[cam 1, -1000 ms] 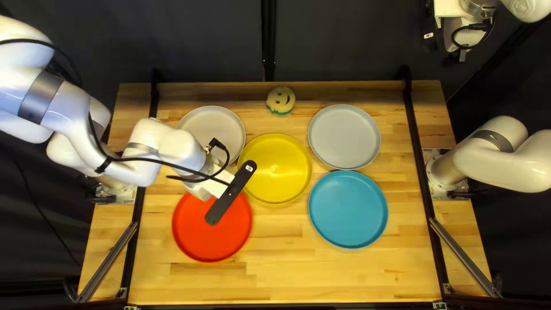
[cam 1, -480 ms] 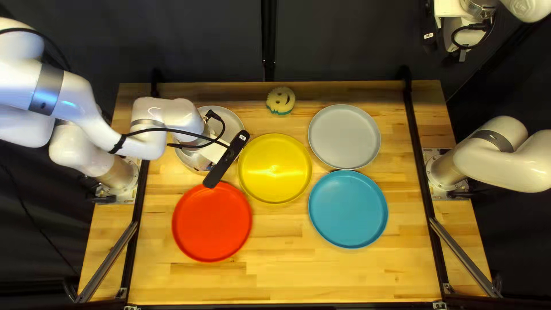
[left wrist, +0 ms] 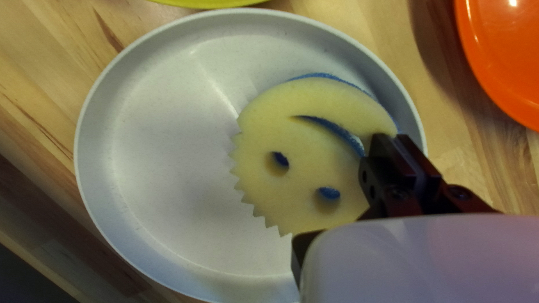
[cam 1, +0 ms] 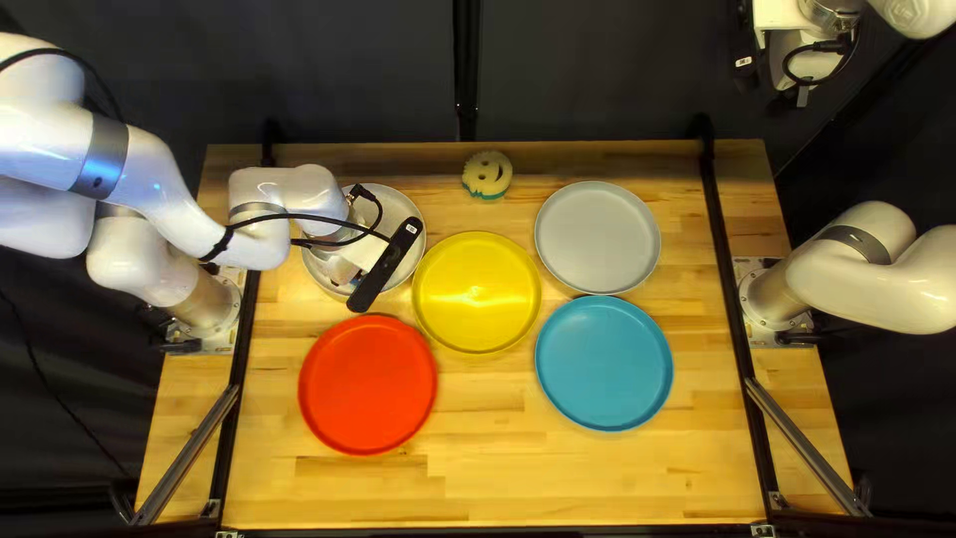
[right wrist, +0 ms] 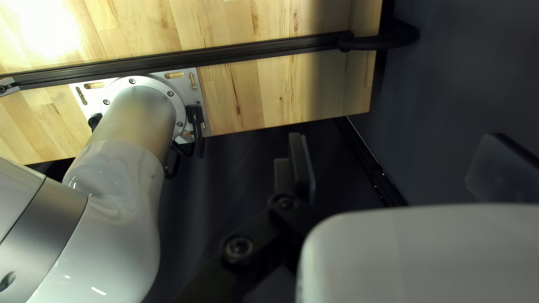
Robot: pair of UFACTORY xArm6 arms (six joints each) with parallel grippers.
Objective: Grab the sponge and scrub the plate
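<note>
Yellow-and-blue sponge, one: lay within the white plate's rim, off centre, blue side down; contact beneath could not be told. Left claw: clamped on the sponge's edge. Right claw: fingers apart, well away from the plates. Orientation: toothed edge faced away from the red plate, mouth side towards the near rim; outline nearly round, part hidden, no clear long axis. Step, as judged: scrubbing, pick-up done. Next move: called for light downward pressure and a sweep across the bare middle, grip kept.
</note>
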